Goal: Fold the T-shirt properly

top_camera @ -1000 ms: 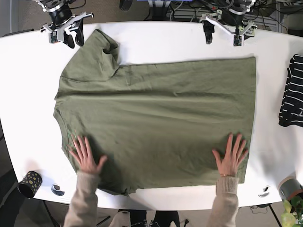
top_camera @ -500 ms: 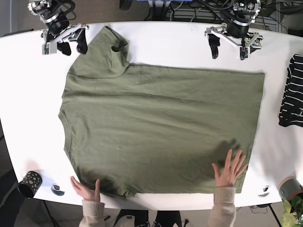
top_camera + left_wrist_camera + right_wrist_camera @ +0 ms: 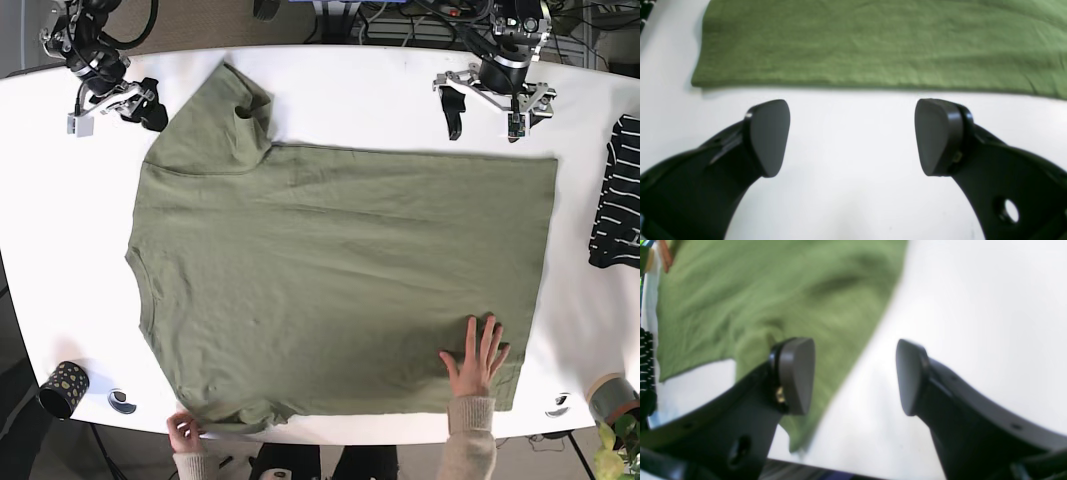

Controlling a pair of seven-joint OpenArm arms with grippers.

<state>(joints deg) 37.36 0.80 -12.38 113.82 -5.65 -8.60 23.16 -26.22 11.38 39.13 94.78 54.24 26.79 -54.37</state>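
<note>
T-shirt is lying flat on the white table. I'm seeing my left gripper hanging spread wide over bare table just beside its hem, my right gripper parted over the sleeve edge.

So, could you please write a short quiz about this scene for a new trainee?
1. True or false: the left gripper is closed on the green T-shirt.
2. Which hand lies flat on the shirt? A) the hand near the hem corner B) the hand at the sleeve edge
3. Fill in: a ____ garment lies at the table edge beyond the hem.

Key: 1 false, the left gripper is open over bare table; 2 A; 3 striped.
</note>
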